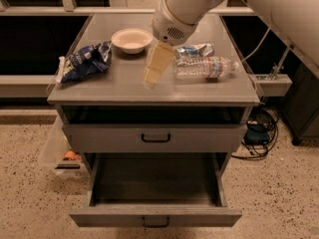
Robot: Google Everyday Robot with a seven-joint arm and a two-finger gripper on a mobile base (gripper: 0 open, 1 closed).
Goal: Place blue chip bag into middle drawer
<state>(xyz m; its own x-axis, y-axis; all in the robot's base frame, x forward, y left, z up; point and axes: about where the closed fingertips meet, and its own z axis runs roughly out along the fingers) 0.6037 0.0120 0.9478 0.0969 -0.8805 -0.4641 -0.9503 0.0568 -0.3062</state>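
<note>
The blue chip bag (85,61) lies crumpled at the left edge of the grey cabinet top (119,86). The middle drawer (155,203) is pulled out at the bottom of the cabinet, and nothing shows inside it. The gripper (152,78) hangs from the white arm over the middle of the top, its pale fingers pointing down well above the surface. It is to the right of the bag and apart from it. It holds nothing that I can see.
A white bowl (131,40) stands at the back, between the bag and the arm. A clear bottle (205,67) and a crushed can (194,49) lie right of the gripper. The shallower drawer (155,137) above is closed. A clear bin (59,156) sits on the floor at left, cables (259,128) at right.
</note>
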